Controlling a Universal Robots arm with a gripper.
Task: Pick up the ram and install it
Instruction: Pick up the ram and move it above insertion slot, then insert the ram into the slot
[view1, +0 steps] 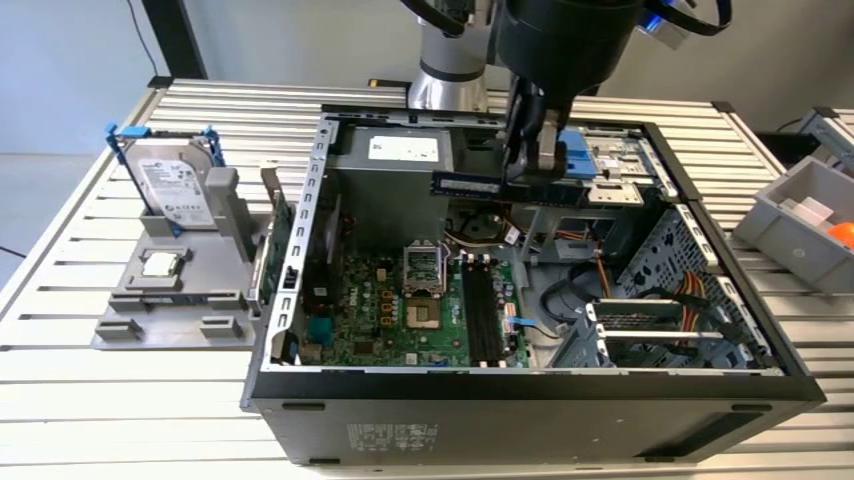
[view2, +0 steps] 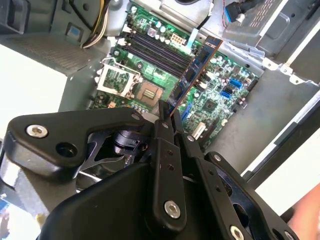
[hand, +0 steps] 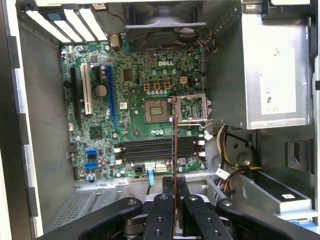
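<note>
A: What is held by the gripper (view1: 531, 170)?

B: The ram (view1: 467, 186) is held. The jaws are pressed onto its two flat faces, so it is pinched between them. This is seen best in the second wrist view, where the fingers (view2: 164, 135) are closed near the middle of it.

A: Where is the ram found?

B: It is found in the upper middle of the exterior view, above the open case (view1: 534, 415). It is held on its long edge and about level, in the air over the motherboard (view1: 387, 310).

A: Is it seated in the slots (view1: 481, 310)?

B: No, it is not yet seated. It is well apart from them and is turned across their direction. In the first wrist view the ram (hand: 173, 145) is seen edge-on, as a thin line that crosses the slots (hand: 150, 148).

A: What else is seen?

B: At the exterior view's left, a hard drive (view1: 174, 185) in a blue frame is stood upright on a grey stand (view1: 174, 305), and the stand is placed on the slatted table (view1: 134, 410). A green card (view1: 278, 250) is seen just beside the wall of the case. A grey bin (view1: 801, 215) is placed at the exterior view's right edge. Inside the case, the socket (hand: 157, 107) is seen near the slots, and the power supply (hand: 275, 70) is mounted beside the motherboard.
</note>
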